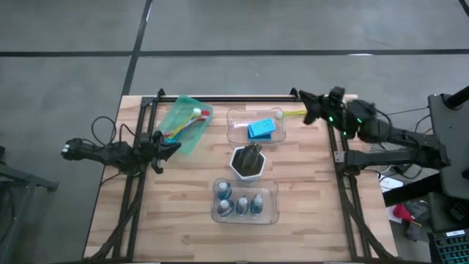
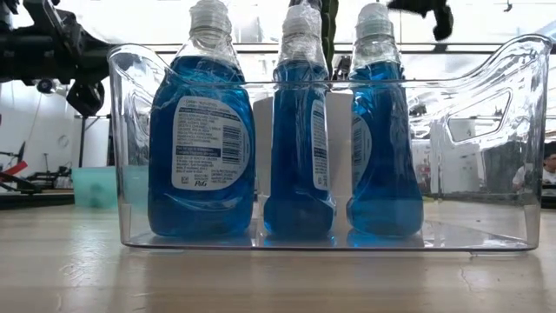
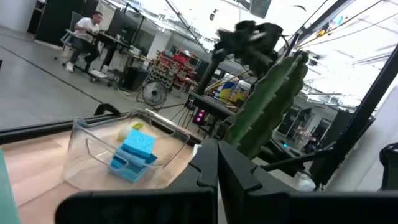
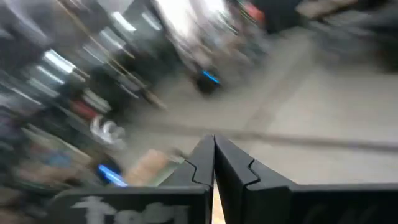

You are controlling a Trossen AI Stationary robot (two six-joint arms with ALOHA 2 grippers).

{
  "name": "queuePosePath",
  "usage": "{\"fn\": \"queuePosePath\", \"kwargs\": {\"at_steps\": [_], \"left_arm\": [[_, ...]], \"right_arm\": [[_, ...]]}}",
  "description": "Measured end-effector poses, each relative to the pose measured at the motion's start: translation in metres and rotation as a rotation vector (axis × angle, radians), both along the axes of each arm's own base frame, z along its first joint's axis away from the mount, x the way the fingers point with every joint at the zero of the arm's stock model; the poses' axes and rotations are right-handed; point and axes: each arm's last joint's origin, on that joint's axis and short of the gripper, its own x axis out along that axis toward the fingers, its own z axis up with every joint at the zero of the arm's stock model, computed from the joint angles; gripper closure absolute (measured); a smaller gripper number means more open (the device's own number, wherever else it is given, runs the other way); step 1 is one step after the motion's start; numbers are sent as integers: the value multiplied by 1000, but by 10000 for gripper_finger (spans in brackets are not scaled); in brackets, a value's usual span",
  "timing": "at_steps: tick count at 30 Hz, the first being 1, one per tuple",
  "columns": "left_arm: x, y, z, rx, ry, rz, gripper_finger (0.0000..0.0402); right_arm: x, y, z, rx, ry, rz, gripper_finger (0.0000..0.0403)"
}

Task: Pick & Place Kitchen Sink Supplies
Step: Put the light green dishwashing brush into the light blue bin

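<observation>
L gripper (image 1: 174, 146) sits at the table's left side, just beside the near-left edge of the green tray (image 1: 178, 137), fingers clenched together w/ nothing between them. R gripper (image 1: 304, 97) is at the far right of the table, fingers (image 4: 205, 165) pressed tight; a yellow brush (image 1: 293, 113) lies just beside it, handle reaching from the far bin toward the gripper, but can't tell if the tips actually pinch it. In the tray: a bunch of brushes (image 1: 185, 125), pink, yellow and blue among them. Far clear bin (image 1: 234, 132), center-far of the table, holds the blue sponges (image 1: 261, 130), stacked. Just near of it stands the white hexagonal pot (image 1: 247, 163) w/ its dark plant. Nearest the table's front edge, another clear bin (image 2: 521, 156) holds four bottles of blue liquid (image 2: 201, 139), upright, side by side, grey caps on. Left wrist cam: a person seated at a desk far off in the room.
</observation>
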Motion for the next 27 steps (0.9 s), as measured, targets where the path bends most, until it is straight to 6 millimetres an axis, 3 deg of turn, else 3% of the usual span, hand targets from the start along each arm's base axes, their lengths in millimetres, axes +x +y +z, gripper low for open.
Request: {"fn": "queuePosePath", "kwargs": {"at_steps": [6,10,14,20,27], "left_arm": [[0,0,0,-26,-9,-10,396],[0,0,0,-31,-10,-11,396],[0,0,1,-90,-34,-21,396],[-1,0,6,-292,-136,-58,396],[-1,0,5,-408,-164,-76,396]], "right_arm": [[1,-23,-5,167,537,-81,394],[5,-34,-3,112,777,-91,394],[16,-56,-9,181,872,0,394],[21,-103,-39,410,908,200,384],[20,-147,-78,533,1015,352,311]]}}
